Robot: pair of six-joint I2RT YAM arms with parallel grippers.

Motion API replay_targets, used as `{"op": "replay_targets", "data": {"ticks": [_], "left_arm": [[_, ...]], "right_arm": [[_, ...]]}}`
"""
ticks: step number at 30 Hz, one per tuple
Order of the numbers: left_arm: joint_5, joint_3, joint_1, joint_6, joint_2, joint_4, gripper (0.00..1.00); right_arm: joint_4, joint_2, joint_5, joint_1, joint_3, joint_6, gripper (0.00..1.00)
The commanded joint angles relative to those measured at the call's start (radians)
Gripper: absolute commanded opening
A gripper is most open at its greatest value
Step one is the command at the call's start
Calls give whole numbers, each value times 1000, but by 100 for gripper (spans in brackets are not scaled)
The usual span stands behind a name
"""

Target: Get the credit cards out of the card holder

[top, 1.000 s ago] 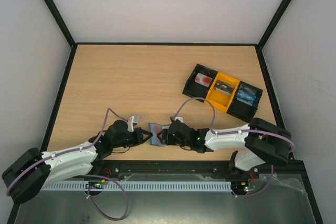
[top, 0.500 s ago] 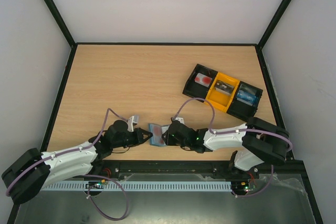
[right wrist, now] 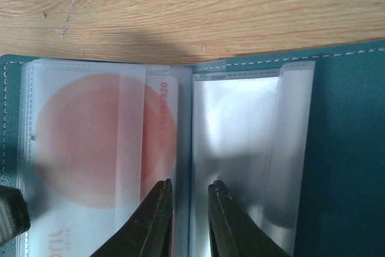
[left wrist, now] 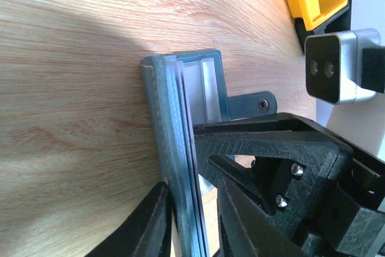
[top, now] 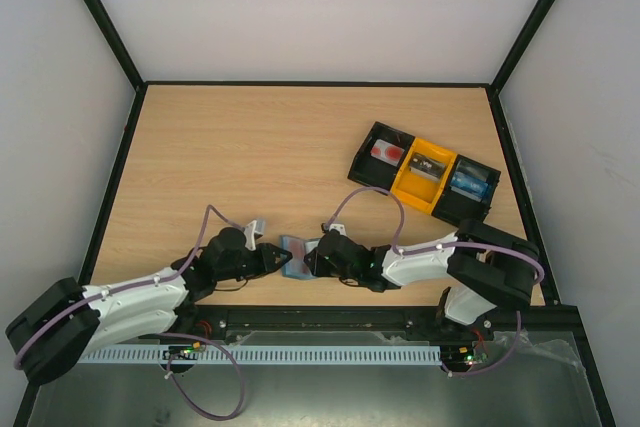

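Observation:
The grey-blue card holder (top: 294,250) is near the table's front edge, squeezed between my two grippers. In the left wrist view it shows edge-on (left wrist: 171,148). My left gripper (left wrist: 192,189) straddles its edge with jaws open; one finger touches the cover and the other stands apart. The right wrist view shows the card holder (right wrist: 343,148) spread open, with clear inner sleeves. A card with a red circle (right wrist: 90,142) sits in the left sleeve, and the right sleeve looks bare. My right gripper (right wrist: 187,186) is closing around the sleeves' middle fold.
A black-and-yellow three-compartment tray (top: 362,162) with small items stands at the back right. Black frame rails border the table on all sides. The right arm's wrist camera (left wrist: 334,67) hangs close behind the holder.
My left jaws have opened off the card holder. The right jaws have narrowed onto the inner sleeves, and the right arm has shifted a little to the left.

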Motion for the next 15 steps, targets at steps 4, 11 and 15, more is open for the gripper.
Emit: {"op": "replay_targets", "data": {"ticks": [4,11,15], "left_arm": [[19,31,-4,19,18,39,16],[19,30,-4,17,-20,39,17],[19,30,-4,16,-33,43,18]], "right_arm": [[-25,47,-23,7,-37,4,14],[-16,55,-23,8,-38,10,10],[-8,66,-32,8,-32,10,10]]}}
